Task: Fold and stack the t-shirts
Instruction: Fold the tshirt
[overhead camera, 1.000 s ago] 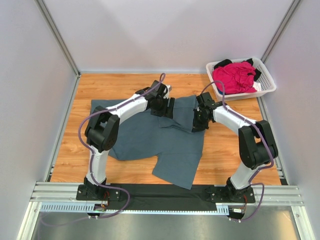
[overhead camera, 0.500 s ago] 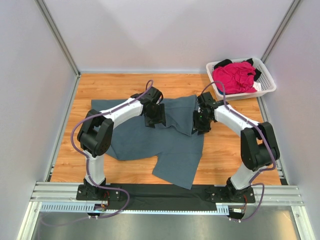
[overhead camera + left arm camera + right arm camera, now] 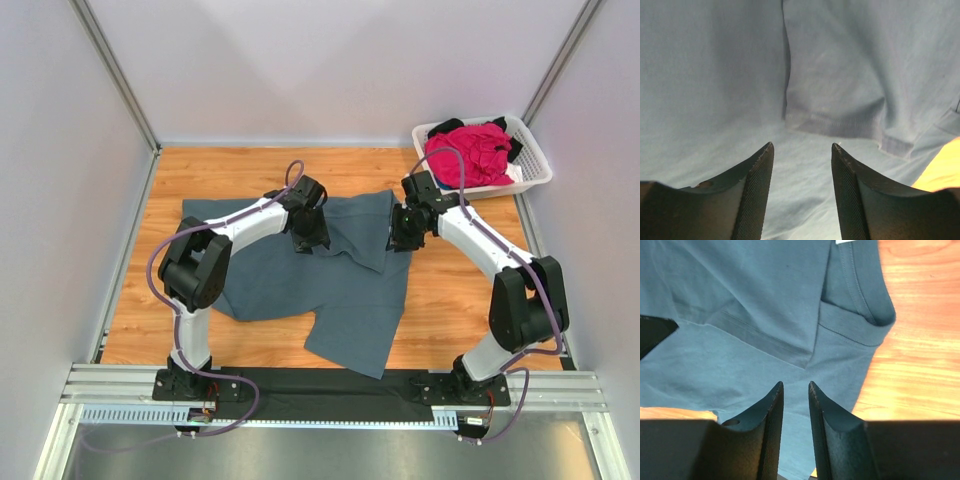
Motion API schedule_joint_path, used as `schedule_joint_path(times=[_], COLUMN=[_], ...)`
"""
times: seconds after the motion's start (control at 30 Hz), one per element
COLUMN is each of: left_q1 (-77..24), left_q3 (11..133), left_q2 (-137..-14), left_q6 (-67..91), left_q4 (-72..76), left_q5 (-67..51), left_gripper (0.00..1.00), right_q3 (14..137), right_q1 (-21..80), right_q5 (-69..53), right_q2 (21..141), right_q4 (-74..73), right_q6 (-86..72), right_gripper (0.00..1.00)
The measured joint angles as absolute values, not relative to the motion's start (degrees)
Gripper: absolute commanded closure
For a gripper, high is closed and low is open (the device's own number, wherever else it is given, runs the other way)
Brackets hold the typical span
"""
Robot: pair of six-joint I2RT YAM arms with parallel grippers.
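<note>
A large slate blue-grey t-shirt (image 3: 300,290) lies on the wooden table, its upper right part folded over toward the middle. My left gripper (image 3: 312,243) hovers low over the shirt's upper middle; in the left wrist view it (image 3: 802,147) is open, with only cloth (image 3: 840,75) below and a hemmed fold edge just ahead. My right gripper (image 3: 398,240) is at the shirt's right edge. Seen from the right wrist, the right gripper (image 3: 796,385) stands slightly open and empty above the shirt (image 3: 740,290), near the collar (image 3: 855,295). A magenta-pink t-shirt (image 3: 468,155) and a black one (image 3: 447,127) lie in the basket.
The white slatted basket (image 3: 535,160) stands at the back right corner. Bare wooden table (image 3: 460,290) shows right of the shirt and along the back. Grey walls close in the left, right and back. A dark strip runs along the near edge by the arm bases.
The left gripper has slid left and nearer over the shirt while narrowing. The right gripper has opened off the cloth, and its arm has swung out to the right.
</note>
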State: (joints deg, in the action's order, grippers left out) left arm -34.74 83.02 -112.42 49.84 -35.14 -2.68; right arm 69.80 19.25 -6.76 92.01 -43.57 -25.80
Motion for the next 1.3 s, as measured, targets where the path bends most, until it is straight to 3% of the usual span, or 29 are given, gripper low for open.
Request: schedule_joint_path(times=[0.3, 0.53, 1.3], left_q1=[-34.65, -34.00, -32.86], left_q3=[83.02, 83.02, 80.38], left_q2=[-116.03, -116.11, -109.08], left_q6=[51.46, 52.40, 50.41], left_q4=[-32.88, -32.77, -34.52], left_q5=[-1.98, -1.13, 0.01], left_gripper=[0.61, 1.00, 1.00], right_q3=[68.84, 68.53, 68.69], right_q1=[19.25, 19.25, 19.20], right_q5=[-4.32, -3.44, -4.19], right_q2=[89.34, 88.84, 92.38], right_q4=[-44.16, -44.38, -44.73], right_q6=[-25.80, -25.74, -25.71], right_gripper=[0.74, 0.76, 0.79])
